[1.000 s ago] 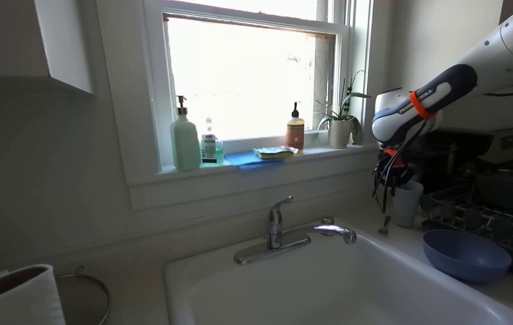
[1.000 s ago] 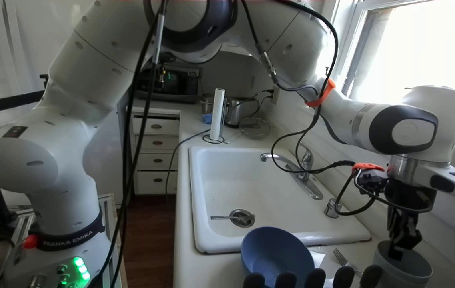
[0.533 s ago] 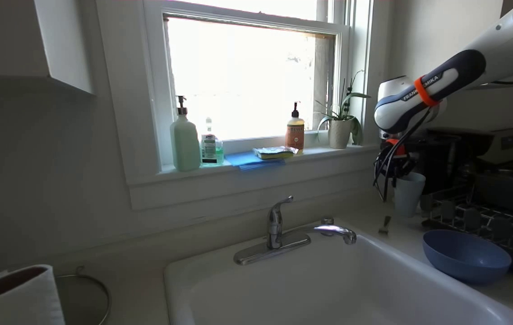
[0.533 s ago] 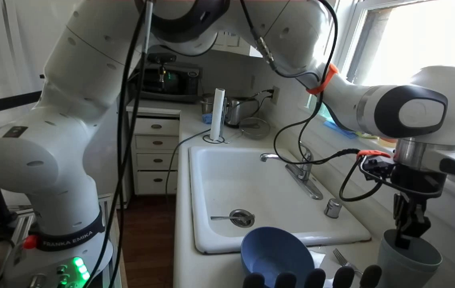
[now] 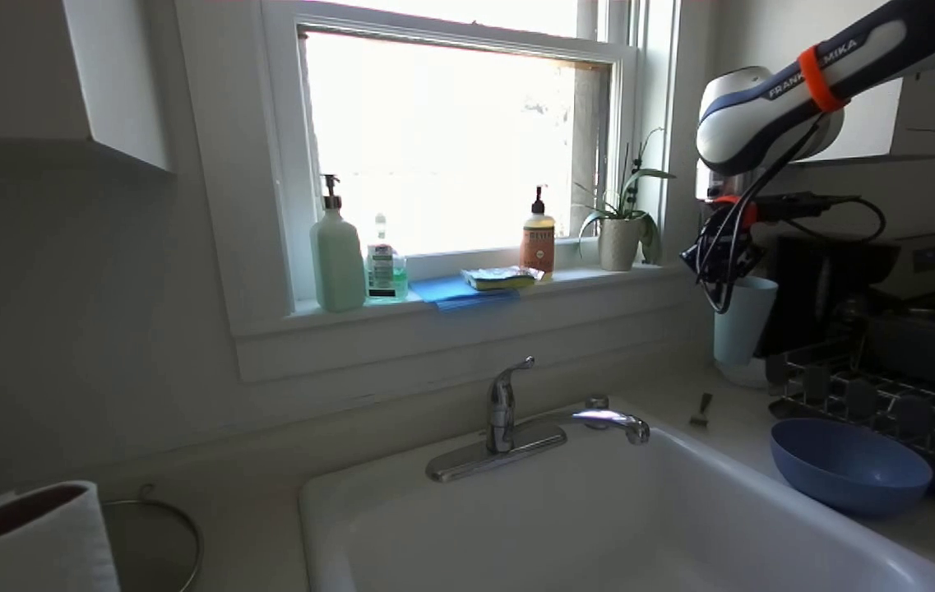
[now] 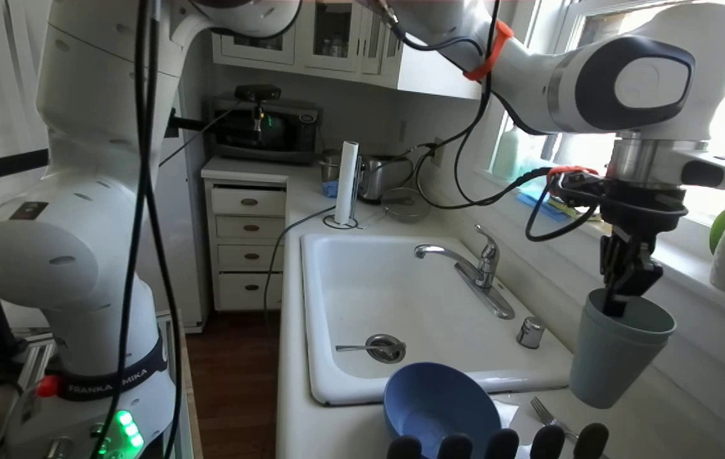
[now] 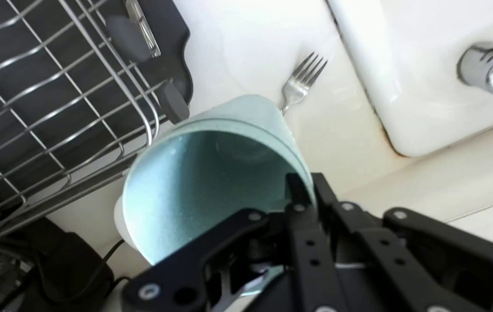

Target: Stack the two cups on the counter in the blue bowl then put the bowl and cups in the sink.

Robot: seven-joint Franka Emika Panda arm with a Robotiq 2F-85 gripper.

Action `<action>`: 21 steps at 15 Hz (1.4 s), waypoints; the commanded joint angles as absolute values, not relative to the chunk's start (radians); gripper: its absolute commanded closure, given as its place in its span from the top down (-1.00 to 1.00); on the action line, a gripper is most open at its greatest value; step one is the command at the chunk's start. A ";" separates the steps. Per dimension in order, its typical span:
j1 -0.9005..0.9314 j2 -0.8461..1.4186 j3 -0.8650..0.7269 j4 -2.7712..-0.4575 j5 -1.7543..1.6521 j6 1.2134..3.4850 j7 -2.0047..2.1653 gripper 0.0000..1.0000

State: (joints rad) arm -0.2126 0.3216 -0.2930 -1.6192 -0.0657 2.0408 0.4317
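Observation:
My gripper [image 7: 309, 184] is shut on the near wall of a pale blue-green cup [image 7: 211, 173], one finger inside and one outside. The cup hangs tilted above the counter [image 6: 362, 440] in both exterior views [image 5: 740, 329] [image 6: 614, 363]. A line runs just below its rim; I cannot tell whether a second cup is nested with it. No separate second cup shows. The blue bowl [image 5: 849, 469] stands on the counter beside the sink [image 5: 763, 493], lower than the cup; it also shows in an exterior view [image 6: 432, 408]. The bowl is out of the wrist view.
A wire dish rack [image 7: 68, 86] stands beside the bowl. A fork [image 7: 297, 89] lies on the counter. The faucet [image 6: 486, 261] and a chrome knob [image 6: 530, 332] stand at the sink's back edge. A potted plant [image 5: 620, 242] stands on the sill. A white object [image 5: 742, 374] shows behind the cup.
My gripper has risen with the cup in it. The cup has come up off the counter and hangs tilted, uncovering the white object behind. The bowl and fork have not moved.

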 commanded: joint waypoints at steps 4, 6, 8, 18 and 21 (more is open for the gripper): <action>-0.186 0.133 -0.261 -1.819 -0.102 1.825 0.374 -0.97; -0.191 0.112 -0.252 -1.867 -0.100 1.804 0.338 -0.97; -0.195 0.103 -0.249 -1.918 -0.096 1.794 0.317 -0.97; -0.195 0.108 -0.252 -2.171 -0.193 2.031 0.262 -0.97; -0.193 0.101 -0.252 -2.227 -0.210 2.144 0.271 -0.97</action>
